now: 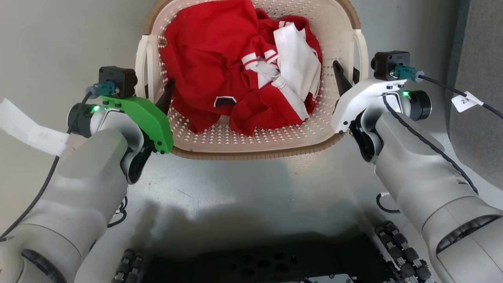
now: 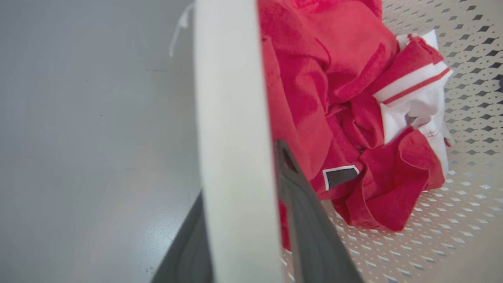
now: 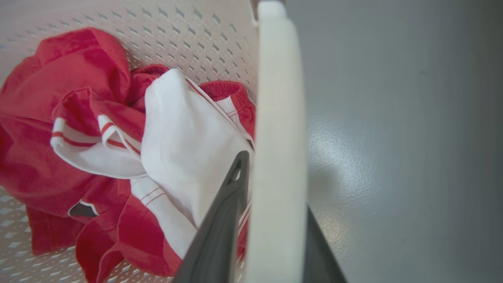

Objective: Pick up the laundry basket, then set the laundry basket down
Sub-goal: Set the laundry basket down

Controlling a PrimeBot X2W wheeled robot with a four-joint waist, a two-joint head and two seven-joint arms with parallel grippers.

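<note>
Green-shelled, the left gripper [image 1: 159,88] at centre left of the head view is clenched on the white left side handle [image 1: 142,67], one dark finger either side. At upper centre the cream-white perforated plastic laundry basket with a brown woven-look rim [image 1: 251,151] holds crumpled red and white clothes [image 1: 235,70], grey floor [image 1: 59,39] around it. At centre right the white-shelled right gripper [image 1: 347,76] clamps the white right side handle [image 1: 361,51] likewise. I judge the load light and soft, the shell stiff yet springy; smooth handles may slip, so lift both evenly.
</note>
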